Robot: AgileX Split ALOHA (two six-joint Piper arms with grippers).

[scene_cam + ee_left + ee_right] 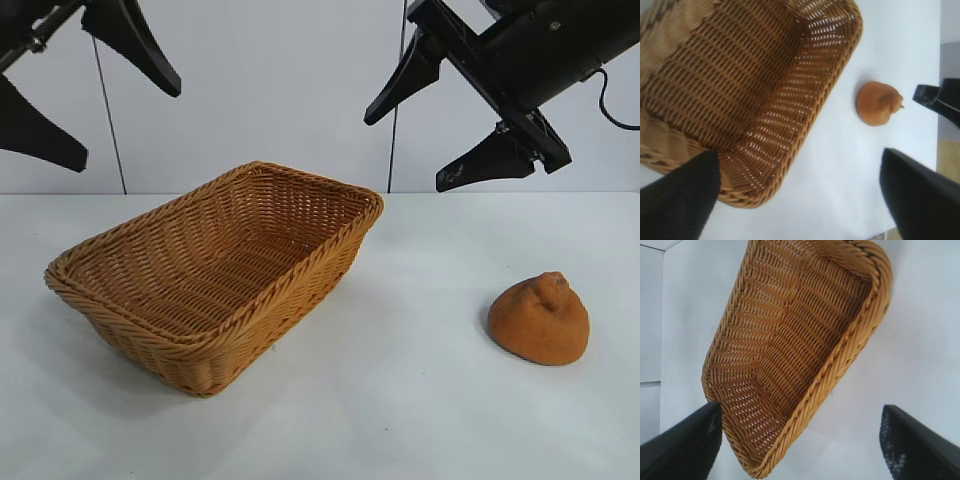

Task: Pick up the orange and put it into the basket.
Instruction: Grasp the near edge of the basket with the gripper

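Note:
The orange [540, 318], a dull orange-brown lump with a knob on top, rests on the white table at the right; it also shows in the left wrist view as the orange [877, 103]. The tan woven basket [330, 252] stands left of centre with nothing in it, seen too as the basket [840, 75] and the basket [860, 335]. My right gripper [405, 150] hangs open high above the table, up and left of the orange. High over the basket's left end my left gripper [130, 125] stands open as well. Nothing is between either pair of fingers.
The white table [400, 400] stretches bare between basket and orange and along the front. A pale wall with two dark vertical seams stands behind. In the left wrist view the right gripper's fingertip [935, 100] shows beyond the orange.

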